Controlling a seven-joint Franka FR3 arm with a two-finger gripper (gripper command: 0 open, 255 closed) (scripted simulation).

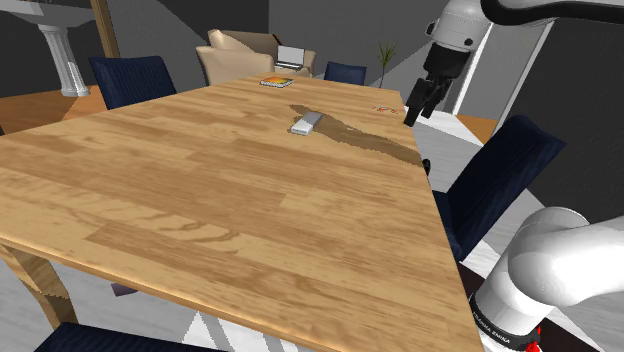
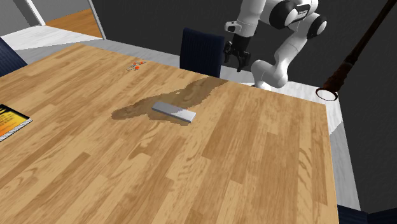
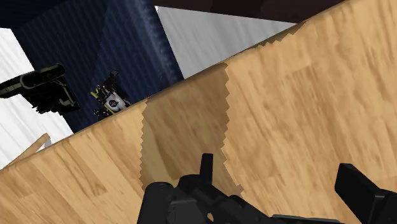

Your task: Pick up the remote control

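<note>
- The all-black two-finger gripper (image 1: 419, 112) hung above the edge of the light wooden plank table (image 1: 200, 210), its fingers spread apart and holding nothing.
- The flat grey rectangular remote control (image 1: 306, 123) lay on the tabletop, well apart from the gripper, lower and toward the shoulder view's left.
- In the second exterior view its long axis ran crosswise to the arm's likely approach, so the fingers would probably need to straddle its short sides.
</note>
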